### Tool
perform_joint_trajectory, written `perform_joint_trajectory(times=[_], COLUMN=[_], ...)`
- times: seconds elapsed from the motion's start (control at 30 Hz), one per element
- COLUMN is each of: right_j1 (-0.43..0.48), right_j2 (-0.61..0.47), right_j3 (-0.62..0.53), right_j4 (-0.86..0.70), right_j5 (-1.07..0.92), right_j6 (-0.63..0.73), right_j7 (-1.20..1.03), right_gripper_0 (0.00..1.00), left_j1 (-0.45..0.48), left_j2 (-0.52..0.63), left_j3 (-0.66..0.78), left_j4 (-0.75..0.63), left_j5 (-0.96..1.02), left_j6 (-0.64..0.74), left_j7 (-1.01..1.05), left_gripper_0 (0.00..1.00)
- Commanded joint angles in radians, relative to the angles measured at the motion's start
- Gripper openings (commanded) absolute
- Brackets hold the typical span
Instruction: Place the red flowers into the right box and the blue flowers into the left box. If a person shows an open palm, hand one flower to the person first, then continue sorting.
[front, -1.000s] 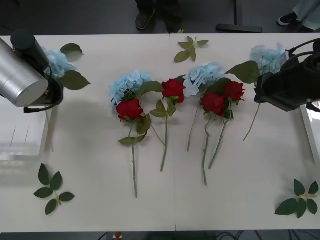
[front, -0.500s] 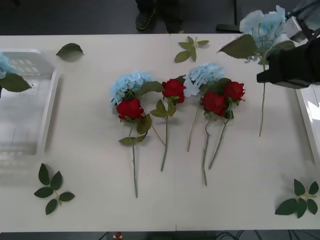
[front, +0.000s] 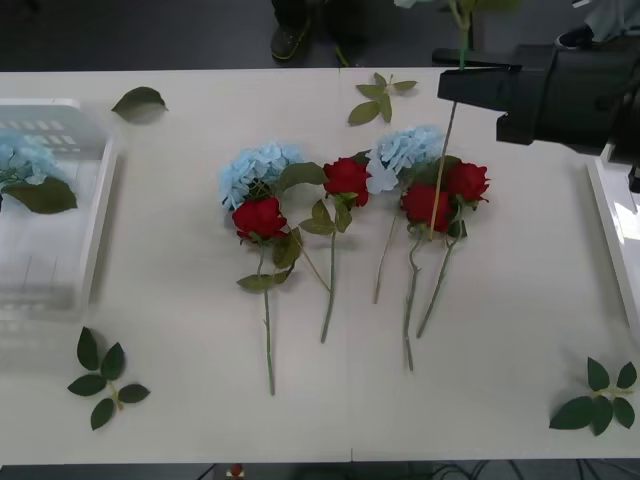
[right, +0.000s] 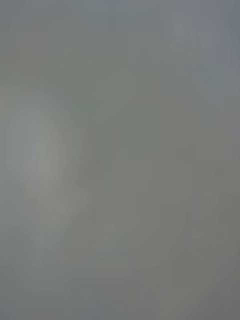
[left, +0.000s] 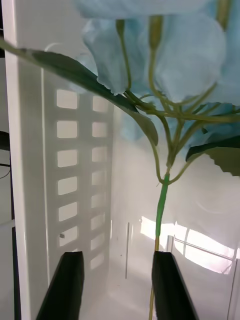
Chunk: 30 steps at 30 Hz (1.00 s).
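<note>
Four red flowers (front: 259, 217) (front: 347, 178) (front: 427, 205) (front: 467, 181) lie mid-table with two blue flowers (front: 258, 165) (front: 405, 148) behind them. Another blue flower (front: 22, 162) rests in the left box (front: 100, 210). In the left wrist view, my left gripper (left: 117, 257) is open inside that box (left: 30, 150), with the flower's stem (left: 160, 210) beside one black finger (left: 167, 285). My right gripper (front: 468, 85) is raised over the far right of the table, shut on a blue flower whose stem (front: 443, 160) hangs down. The right box (front: 608, 230) is at the right edge.
Loose green leaf sprigs lie at the near left (front: 105, 378), near right (front: 598, 398) and far centre (front: 380, 97), and a single leaf (front: 138, 98) lies by the left box. The table's front half holds just stems and two leaf sprigs.
My right arm lifted its blue flower off the table and carried it up and leftward. My left arm drew back out of the front view, leaving a blue flower in the left box.
</note>
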Motion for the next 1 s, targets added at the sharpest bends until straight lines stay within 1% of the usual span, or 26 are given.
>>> perform_joint_trajectory(times=[0.03,0.07,0.1,0.2,0.27,0.37,0.5,0.57,0.67,0.83,0.93,0.97,1.0], right_j1=[-0.04,-0.045,-0.048,-0.077,-0.106,-0.145,-0.192,-0.218,-0.266,-0.326,-0.355,-0.361,-0.365], right_j2=[-0.022,-0.022,-0.022,-0.019,-0.015,0.008,0.074,0.11,0.156,0.226,0.268,0.278,0.286], right_j3=[0.102,0.136,0.155,0.254,0.309,0.365,0.428,0.464,0.529,0.615,0.668,0.681,0.688], right_j4=[-0.087,-0.101,-0.104,-0.11,-0.099,-0.078,-0.03,0.002,0.056,0.149,0.209,0.226,0.235], right_j5=[0.09,0.116,0.131,0.214,0.265,0.317,0.383,0.42,0.469,0.501,0.509,0.512,0.513], right_j6=[-0.104,-0.149,-0.17,-0.273,-0.31,-0.319,-0.319,-0.319,-0.32,-0.334,-0.37,-0.383,-0.391], right_j7=[-0.017,-0.02,-0.023,-0.034,-0.042,-0.055,-0.072,-0.08,-0.097,-0.117,-0.123,-0.124,-0.124], right_gripper_0=[0.0,0.0,0.0,0.0,0.0,0.0,0.0,0.0,0.0,0.0,0.0,0.0,0.0], left_j1=[-0.031,-0.029,-0.031,-0.031,-0.029,-0.031,-0.031,-0.029,-0.015,-0.015,-0.015,-0.005,-0.005], left_j2=[0.017,0.016,0.016,0.011,0.011,0.011,0.011,0.011,0.011,0.011,0.011,-0.023,-0.024], left_j3=[0.028,0.029,0.029,0.029,0.029,0.041,0.091,0.12,0.19,0.19,0.19,0.187,0.189], left_j4=[-0.009,-0.009,-0.01,-0.015,-0.023,-0.036,-0.064,-0.081,-0.111,-0.111,-0.111,-0.138,-0.138], left_j5=[0.002,0.004,0.004,0.004,0.011,0.034,0.125,0.198,0.35,0.35,0.35,0.398,0.386], left_j6=[-0.004,-0.004,-0.004,-0.004,-0.004,-0.005,-0.007,-0.011,-0.013,-0.013,-0.013,-0.017,-0.016], left_j7=[0.012,0.009,0.006,-0.007,-0.042,-0.099,-0.221,-0.298,-0.467,-0.467,-0.467,-0.482,-0.476], left_gripper_0=[0.91,0.98,1.0,1.0,1.0,1.0,1.0,1.0,1.0,1.0,1.0,1.0,1.0])
